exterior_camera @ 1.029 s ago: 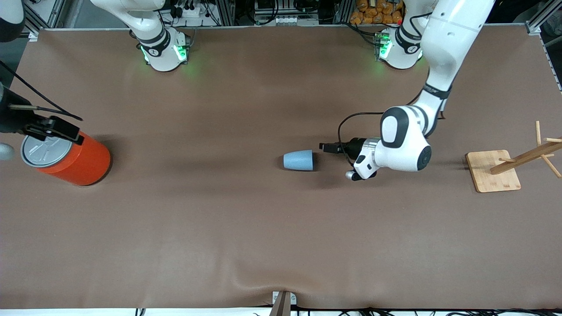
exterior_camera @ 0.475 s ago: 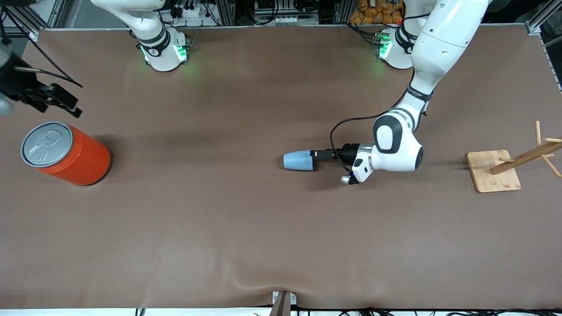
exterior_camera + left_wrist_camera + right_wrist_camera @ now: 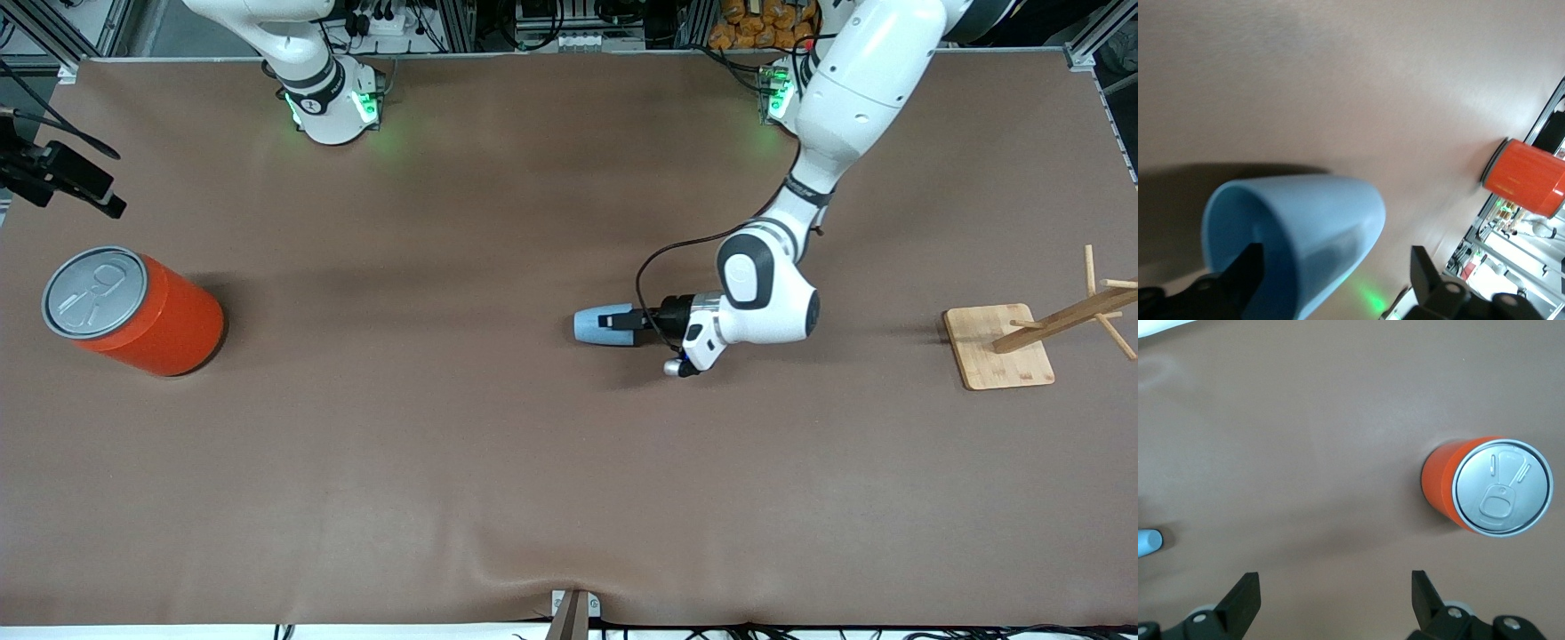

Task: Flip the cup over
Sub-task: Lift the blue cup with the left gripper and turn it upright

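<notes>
Cup [image 3: 594,325] on its side mid-table, mouth toward left arm's end, narrow base toward can [image 3: 133,313]; still not flipped.

Left gripper [image 3: 620,320] low at cup's mouth, jaws wide, straddling rim wall: one finger [image 3: 1238,280] inside the mouth, other finger [image 3: 1425,277] outside the wall; no squeeze on cup [image 3: 1295,243] evident (contact w/ wall not clear from wrist view).

Right gripper [image 3: 62,176] up in air at table edge, right arm's end, above can [image 3: 1488,495]; jaws wide, empty; waiting.

Wooden rack [image 3: 1036,333] at left arm's end, well apart from cup.

Risks, judged from here:
- light tapered plastic, lying loose on cloth; any forward nudge prob. slides or rolls it toward can before jaws close;
- pinch on thin rim wall only; likely pivots or slips out during rotation if bite too shallow;
- finger low near cloth; could snag brown cover [image 3: 498,462] and drag a wrinkle;
- hard squeeze may deform wall and pop cup out;
- release while tilted may tip it back over.
</notes>
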`<state>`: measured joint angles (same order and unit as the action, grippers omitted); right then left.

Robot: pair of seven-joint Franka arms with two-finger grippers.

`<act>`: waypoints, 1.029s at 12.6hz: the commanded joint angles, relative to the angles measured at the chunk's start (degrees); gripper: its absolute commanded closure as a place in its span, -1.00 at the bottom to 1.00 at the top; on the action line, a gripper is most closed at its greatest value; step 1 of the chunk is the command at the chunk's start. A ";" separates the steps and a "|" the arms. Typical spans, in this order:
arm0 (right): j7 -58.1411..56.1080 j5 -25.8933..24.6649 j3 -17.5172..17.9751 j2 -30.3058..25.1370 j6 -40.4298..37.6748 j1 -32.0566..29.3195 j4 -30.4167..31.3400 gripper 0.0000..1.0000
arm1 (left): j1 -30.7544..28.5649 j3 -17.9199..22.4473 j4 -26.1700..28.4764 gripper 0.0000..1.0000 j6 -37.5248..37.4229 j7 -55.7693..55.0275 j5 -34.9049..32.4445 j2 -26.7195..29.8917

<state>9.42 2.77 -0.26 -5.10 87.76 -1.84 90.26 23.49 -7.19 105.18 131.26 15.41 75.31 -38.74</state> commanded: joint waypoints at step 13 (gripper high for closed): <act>-5.18 -4.34 -1.59 1.93 -4.44 2.89 -4.83 -1.00 | 1.74 10.78 -2.35 1.00 8.57 -3.09 -17.08 6.39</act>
<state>7.15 1.20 -1.23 -3.83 83.58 -0.99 86.71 25.11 1.20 101.44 139.57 15.29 63.92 -35.88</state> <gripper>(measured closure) 0.000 0.952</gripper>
